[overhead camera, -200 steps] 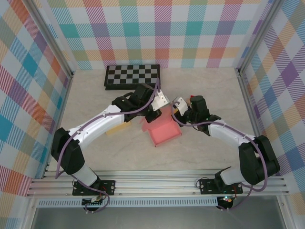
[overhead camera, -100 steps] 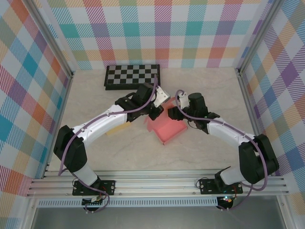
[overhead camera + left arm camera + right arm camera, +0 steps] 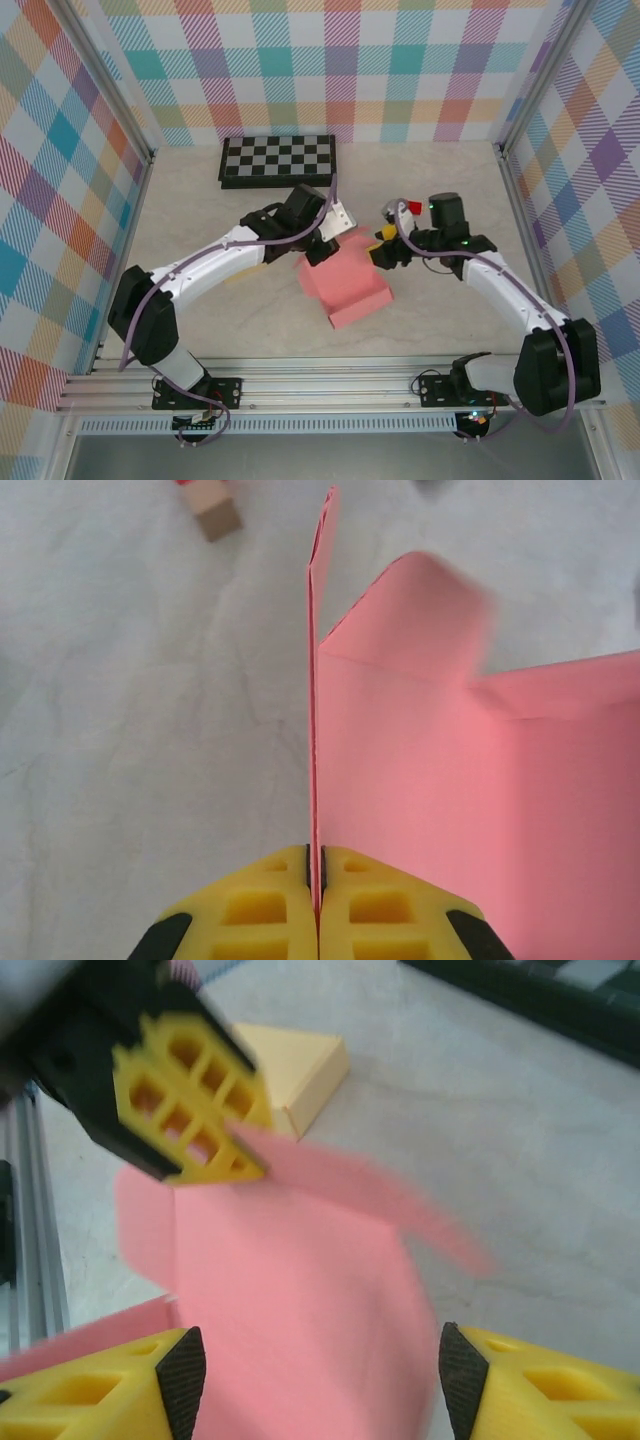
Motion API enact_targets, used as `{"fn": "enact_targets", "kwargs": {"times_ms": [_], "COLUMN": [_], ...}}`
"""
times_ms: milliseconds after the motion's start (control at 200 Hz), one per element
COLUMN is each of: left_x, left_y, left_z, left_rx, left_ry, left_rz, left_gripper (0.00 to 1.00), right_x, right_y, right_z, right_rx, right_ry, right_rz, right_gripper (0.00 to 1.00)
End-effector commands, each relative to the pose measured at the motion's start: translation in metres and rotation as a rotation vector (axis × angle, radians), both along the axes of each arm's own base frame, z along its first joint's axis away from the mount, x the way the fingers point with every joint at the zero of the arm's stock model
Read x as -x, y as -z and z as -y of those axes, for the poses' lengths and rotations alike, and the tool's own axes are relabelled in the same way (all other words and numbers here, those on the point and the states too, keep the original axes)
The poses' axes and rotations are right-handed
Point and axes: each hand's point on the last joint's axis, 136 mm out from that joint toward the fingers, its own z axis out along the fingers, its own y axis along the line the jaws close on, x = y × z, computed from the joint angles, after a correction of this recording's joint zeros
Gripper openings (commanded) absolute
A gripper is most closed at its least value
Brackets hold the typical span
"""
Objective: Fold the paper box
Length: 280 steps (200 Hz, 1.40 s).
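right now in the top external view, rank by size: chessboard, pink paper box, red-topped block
1. chessboard and pink paper box: look about alike, not ranked
2. red-topped block: clearly smallest

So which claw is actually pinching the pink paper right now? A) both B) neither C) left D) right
C: the left gripper is shut on an upright flap of the pink paper box, while the right gripper stands open.

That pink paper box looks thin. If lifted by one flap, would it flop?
Probably it bends: the flap in the left gripper is sheet-thin, seen edge-on. The pink paper box has creases between panels, so they would likely hinge. Being thin paper, it should be light.
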Motion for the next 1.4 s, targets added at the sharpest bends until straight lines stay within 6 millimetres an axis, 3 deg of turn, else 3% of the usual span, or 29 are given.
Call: {"fn": "enact_targets", "kwargs": {"times_ms": [0, 95, 255, 315, 600, 885, 1395], "left_x": [0.024, 0.028, 0.051, 0.054, 0.042, 0.036, 0.033], "left_y": [-0.027, -0.039, -0.045, -0.045, -0.046, -0.05, -0.051], "left_z": [-0.002, -0.01, -0.014, -0.015, -0.013, 0.001, 0.018], "left_rx": [0.029, 0.012, -0.03, -0.037, -0.076, -0.028, -0.004], "left_ry": [0.164, 0.191, 0.369, 0.408, 0.407, 0.39, 0.365], "left_rz": [0.104, 0.166, 0.231, 0.262, 0.315, 0.305, 0.32], "left_gripper": [0.0, 0.0, 0.0, 0.0, 0.0, 0.0, 0.0], "right_x": [0.008, -0.002, -0.043, -0.048, -0.001, 0.028, 0.036], "right_y": [-0.034, -0.036, -0.004, 0.002, 0.017, 0.023, 0.013], "right_z": [0.002, 0.01, 0.027, 0.026, -0.016, -0.041, -0.06], "right_rx": [-0.034, -0.004, 0.195, 0.227, 0.11, 0.021, -0.05], "right_ry": [-0.141, -0.165, -0.129, -0.182, -0.462, -0.522, -0.52], "right_rz": [0.134, 0.183, 0.338, 0.388, 0.395, 0.345, 0.22], "right_gripper": [0.69, 0.69, 0.68, 0.69, 0.66, 0.65, 0.56]}}
